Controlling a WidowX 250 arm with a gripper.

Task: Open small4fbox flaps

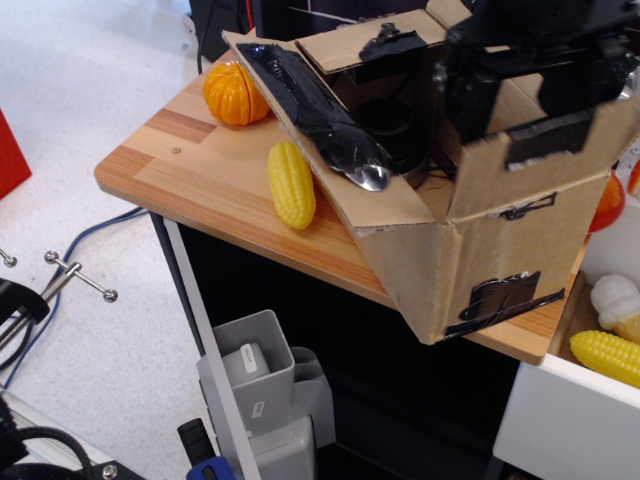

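The small4fbox (pixel 470 250), brown cardboard with black tape patches, stands on the right part of the wooden table (pixel 190 150), its near corner over the table edge. Its large left flap (pixel 330 120) with glossy black tape lies folded outward. The short back flap (pixel 345 42) is raised. The near flap (pixel 545 150) with a black tape patch stands up. The right flap is hidden. My black gripper (pixel 520 100) hovers over the box's right side at the near flap's top edge. Its two fingers (pixel 470 100) stand apart with nothing between them.
A toy corn (pixel 291 183) lies beside the box's left flap and a toy pumpkin (pixel 232 93) sits behind it. A red plate with an orange toy (pixel 606 198) is behind the box. A white bin (pixel 560 420) with toy corn (pixel 608 355) stands at lower right.
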